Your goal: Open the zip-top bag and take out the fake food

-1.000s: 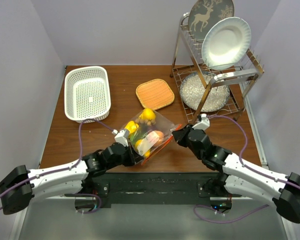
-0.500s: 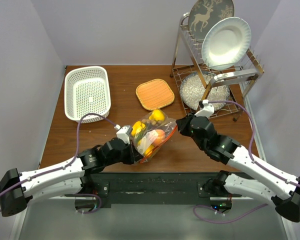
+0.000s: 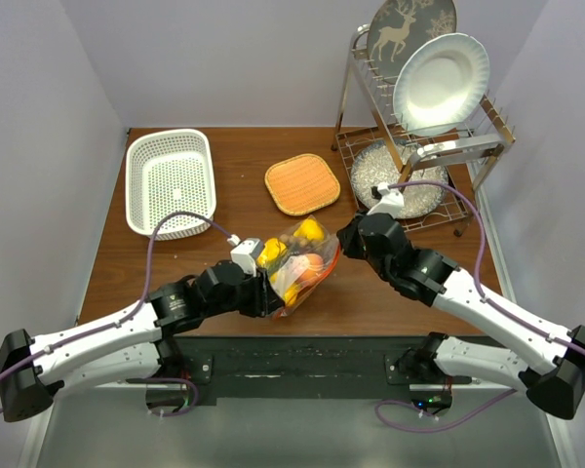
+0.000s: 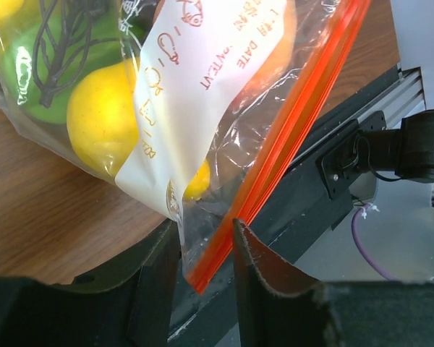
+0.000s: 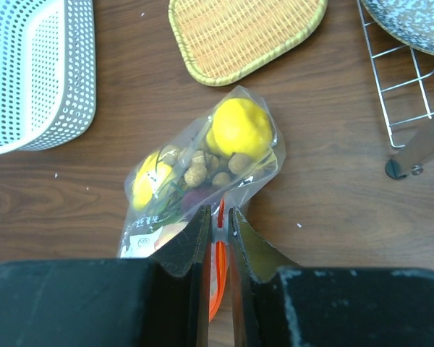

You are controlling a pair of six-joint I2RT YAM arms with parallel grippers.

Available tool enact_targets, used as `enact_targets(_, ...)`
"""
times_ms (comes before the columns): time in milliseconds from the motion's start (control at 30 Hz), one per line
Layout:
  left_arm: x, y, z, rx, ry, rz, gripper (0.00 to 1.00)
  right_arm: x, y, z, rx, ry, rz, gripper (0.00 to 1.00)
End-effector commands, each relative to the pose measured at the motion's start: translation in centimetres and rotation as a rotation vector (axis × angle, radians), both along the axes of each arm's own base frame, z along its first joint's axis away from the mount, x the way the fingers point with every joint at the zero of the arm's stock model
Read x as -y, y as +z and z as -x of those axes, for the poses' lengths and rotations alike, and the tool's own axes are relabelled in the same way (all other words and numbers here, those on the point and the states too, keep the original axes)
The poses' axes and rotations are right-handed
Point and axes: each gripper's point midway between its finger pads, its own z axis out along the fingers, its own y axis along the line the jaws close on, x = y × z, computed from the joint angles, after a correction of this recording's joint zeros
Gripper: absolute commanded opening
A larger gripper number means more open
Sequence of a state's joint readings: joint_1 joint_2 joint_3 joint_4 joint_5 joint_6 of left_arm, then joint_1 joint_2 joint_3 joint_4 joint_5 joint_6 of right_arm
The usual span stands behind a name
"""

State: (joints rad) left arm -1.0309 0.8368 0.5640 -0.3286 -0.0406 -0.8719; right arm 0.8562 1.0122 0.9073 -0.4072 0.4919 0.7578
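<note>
The zip-top bag [image 3: 297,265] sits on the table's near middle, its orange-red zipper strip [image 3: 317,283] facing the near right. The fake food inside includes a yellow lemon [image 5: 239,126], a brown cluster [image 5: 199,170], a yellow pear [image 5: 148,189], a green piece [image 4: 29,79] and an orange peach [image 3: 310,263]. My left gripper [image 3: 271,296] is partly open around the bag's near corner, and the strip end shows between its fingers in the left wrist view [image 4: 206,224]. My right gripper [image 3: 341,246] is shut on the zipper strip at a small grey tab [image 5: 218,211].
A white perforated basket [image 3: 171,182] stands at the far left. A woven orange mat [image 3: 302,183] lies behind the bag. A wire dish rack [image 3: 465,148] with plates fills the far right, its foot [image 5: 398,170] close to my right gripper. The table's front edge is just under the bag.
My right gripper has moved away from the front edge and up with the strip. The bag has bunched up and stands steeper. My left gripper has shifted slightly forward with the corner.
</note>
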Motion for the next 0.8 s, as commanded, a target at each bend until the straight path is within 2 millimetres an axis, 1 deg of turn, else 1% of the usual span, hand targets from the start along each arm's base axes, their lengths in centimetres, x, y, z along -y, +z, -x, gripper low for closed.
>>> enact_targets(0,0.4,3.3,-0.6,0.118,-0.063,0.003,0.40,-0.7,2.5,-0.6,0.038,0.016,-0.023,0.00)
enact_targets(33,0.6,4.5,-0.8,0.145,-0.070,0.006,0.43,-0.7,2.7,-0.6,0.042,0.018,-0.025,0.00)
enact_targets(67,0.4,4.6,-1.0,0.153,-0.075,-0.023,0.43,-0.7,2.9,-0.6,0.044,0.015,-0.027,0.00)
enact_targets(100,0.4,4.7,-1.3,0.177,-0.091,-0.052,0.45,-0.8,3.6,-0.7,0.054,0.019,-0.037,0.00)
enact_targets(133,0.6,6.2,-1.8,0.210,-0.087,-0.047,0.46,-0.9,3.9,-0.7,0.058,0.022,-0.037,0.00)
enact_targets(167,0.5,6.4,-2.0,0.222,-0.093,-0.070,0.47,-0.8,4.0,-0.7,0.055,0.022,-0.029,0.00)
enact_targets(200,0.6,6.4,-2.3,0.246,-0.111,-0.100,0.47,-1.1,5.2,-0.8,0.071,0.026,-0.046,0.00)
enact_targets(233,0.8,7.7,-2.8,0.273,-0.106,-0.098,0.47,-1.2,5.5,-0.9,0.072,0.032,-0.038,0.00)
enact_targets(267,0.9,7.9,-3.0,0.284,-0.116,-0.113,0.47,-1.3,5.8,-1.0,0.074,0.035,-0.035,0.00)
enact_targets(300,1.1,7.8,-3.3,0.302,-0.134,-0.142,0.48,-1.4,6.6,-1.1,0.084,0.036,-0.043,0.00)
enact_targets(333,1.4,8.5,-3.5,0.321,-0.138,-0.142,0.48,-1.6,6.6,-1.2,0.082,0.044,-0.034,0.00)
enact_targets(367,1.4,8.6,-3.7,0.327,-0.145,-0.158,0.48,-1.7,6.4,-1.3,0.075,0.046,-0.026,0.00)
enact_targets(400,1.5,8.2,-4.0,0.335,-0.154,-0.187,0.48,-1.9,7.0,-1.4,0.083,0.050,-0.033,0.00)
enact_targets(433,1.5,8.8,-4.5,0.351,-0.142,-0.196,0.49,-2.1,7.2,-1.4,0.082,0.057,-0.035,0.00)
enact_targets(467,1.5,8.7,-4.8,0.355,-0.134,-0.213,0.49,-2.3,7.1,-1.5,0.077,0.061,-0.033,0.00)
enact_targets(500,1.6,8.5,-5.1,0.361,-0.137,-0.239,0.49,-2.5,7.5,-1.5,0.082,0.065,-0.038,0.00)
enact_targets(533,1.6,9.0,-5.5,0.376,-0.125,-0.247,0.49,-2.6,7.6,-1.6,0.082,0.068,-0.039,0.00)
enact_targets(600,1.7,8.7,-5.9,0.384,-0.134,-0.280,0.49,-2.7,8.0,-1.7,0.088,0.069,-0.043,0.00)
enact_targets(667,2.2,8.9,-5.9,0.391,-0.155,-0.283,0.49,-2.8,8.2,-1.8,0.090,0.069,-0.039,0.00)
enact_targets(767,3.0,9.3,-5.4,0.409,-0.200,-0.270,0.53,-3.1,8.3,-2.0,0.085,0.075,-0.028,0.00)
